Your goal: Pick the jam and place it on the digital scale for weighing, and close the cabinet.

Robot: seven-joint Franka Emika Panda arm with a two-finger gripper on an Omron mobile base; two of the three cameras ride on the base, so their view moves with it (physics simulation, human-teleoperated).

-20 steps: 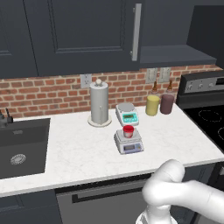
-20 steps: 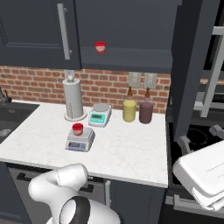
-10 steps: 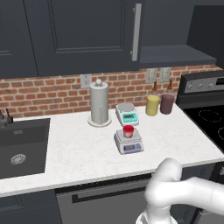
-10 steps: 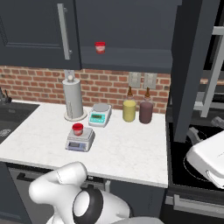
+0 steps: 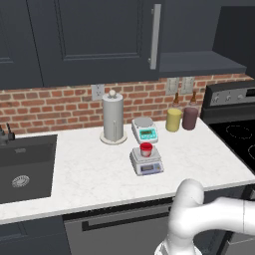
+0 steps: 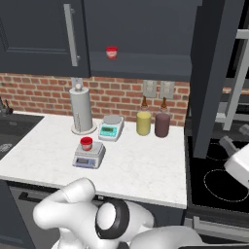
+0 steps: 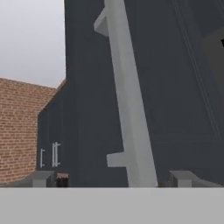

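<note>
Red jam (image 5: 146,149) jar sits on the digital scale (image 5: 147,162), centre of the white marble bench (image 5: 89,174).
Its twin jar (image 6: 111,52) rests on the shelf inside the charcoal cabinet (image 6: 146,39), whose right door (image 6: 214,73) stands swung out at upper right. Behind the scale: a paper towel roll (image 5: 112,118), a second scale (image 5: 145,130), and yellow (image 5: 174,118) and maroon (image 5: 190,117) bottles against red brick. The pincer (image 7: 113,179) is spread either side of the door's silver bar handle (image 7: 129,100).

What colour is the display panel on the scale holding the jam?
Bluish-purple, on the digital scale under the jam; clearest in left base view.
</note>
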